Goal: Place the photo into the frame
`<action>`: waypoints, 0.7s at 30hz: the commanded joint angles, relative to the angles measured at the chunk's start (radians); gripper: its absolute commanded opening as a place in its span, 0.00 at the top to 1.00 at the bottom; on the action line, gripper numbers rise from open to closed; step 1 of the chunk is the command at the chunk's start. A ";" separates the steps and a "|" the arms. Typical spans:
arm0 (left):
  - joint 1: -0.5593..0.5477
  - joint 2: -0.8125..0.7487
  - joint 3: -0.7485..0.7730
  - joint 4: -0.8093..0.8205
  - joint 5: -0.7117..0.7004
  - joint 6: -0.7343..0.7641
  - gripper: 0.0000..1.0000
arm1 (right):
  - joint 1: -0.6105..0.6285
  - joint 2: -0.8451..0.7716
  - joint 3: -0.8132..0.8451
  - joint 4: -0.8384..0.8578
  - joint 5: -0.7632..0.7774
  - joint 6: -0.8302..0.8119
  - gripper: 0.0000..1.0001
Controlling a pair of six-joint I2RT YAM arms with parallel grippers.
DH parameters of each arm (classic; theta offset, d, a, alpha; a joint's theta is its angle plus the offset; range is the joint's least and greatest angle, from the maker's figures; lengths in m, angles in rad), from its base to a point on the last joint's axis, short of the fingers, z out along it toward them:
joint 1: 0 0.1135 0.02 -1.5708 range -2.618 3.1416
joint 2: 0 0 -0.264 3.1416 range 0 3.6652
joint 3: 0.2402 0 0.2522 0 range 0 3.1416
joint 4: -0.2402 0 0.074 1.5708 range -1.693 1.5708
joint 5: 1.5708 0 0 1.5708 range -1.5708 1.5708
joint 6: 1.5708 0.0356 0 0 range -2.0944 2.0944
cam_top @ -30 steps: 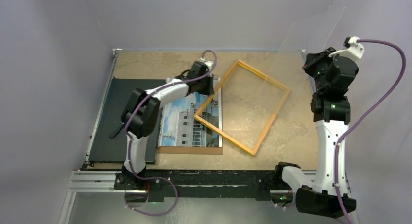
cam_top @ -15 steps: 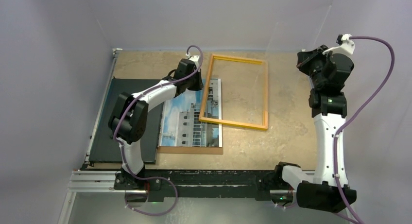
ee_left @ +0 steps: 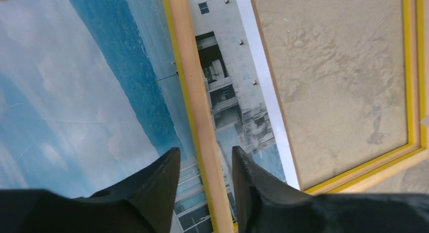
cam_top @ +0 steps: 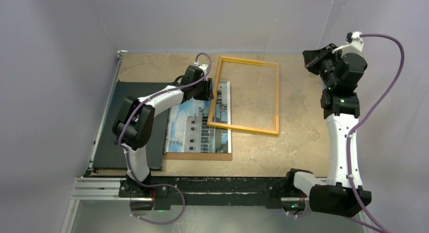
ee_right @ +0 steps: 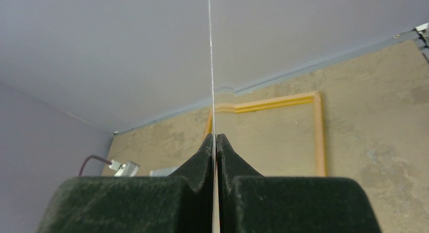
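You squared the frame [cam_top: 277, 99], then the left gripper [ee_left: 204, 157] opened off its rail; the right gripper [ee_right: 214, 138] kept pinching the clear pane [ee_right: 211, 51], with the photo [cam_top: 195, 127] still unframed.

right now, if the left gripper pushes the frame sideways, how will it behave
The frame probably slides easily: thin rails, lying flat. Pushed at one rail, it would likely pivot. Where it overlaps the photo, it may drag the print along.
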 commanded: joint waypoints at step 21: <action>0.445 -0.253 0.144 0.005 0.993 0.045 0.04 | 0.210 0.216 -0.090 0.745 -0.509 0.377 1.00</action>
